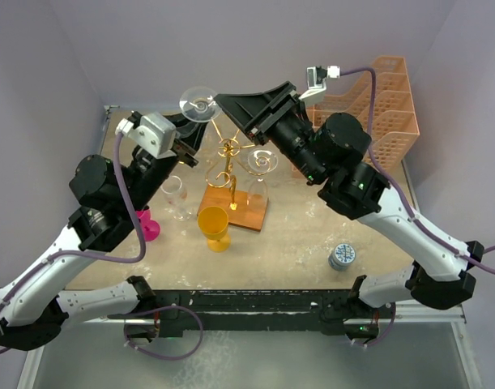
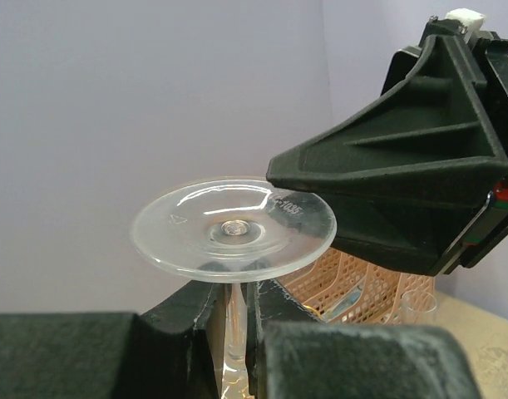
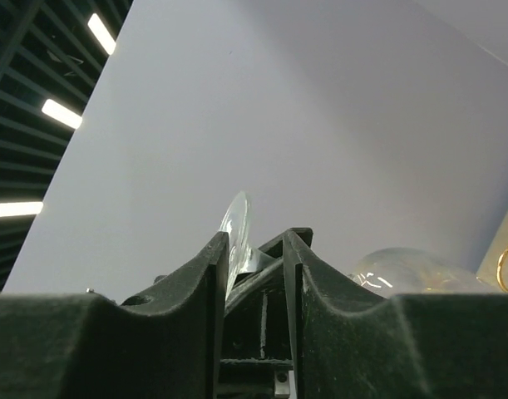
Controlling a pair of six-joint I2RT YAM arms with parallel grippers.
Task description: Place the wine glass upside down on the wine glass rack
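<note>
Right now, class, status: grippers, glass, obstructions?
Left gripper shut on clear wine glass, foot up. Right gripper open beside foot. Gold wire rack holds another glass.

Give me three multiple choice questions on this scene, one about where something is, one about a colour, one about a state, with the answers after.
1. Where does the peach lattice tray stand?
A. in the far right corner
B. at the near left edge
C. between the two arm bases

2. What colour is the goblet by the near edge of the wine glass rack?
A. pink
B. yellow
C. blue

3. How is the wine glass in the left gripper oriented?
A. bowl up
B. lying flat on the table
C. upside down, foot on top

Answers: 1 A, the top view shows it far right. 2 B, its bowl and stem are yellow. 3 C, the fingers clamp the stem below the round foot.
</note>
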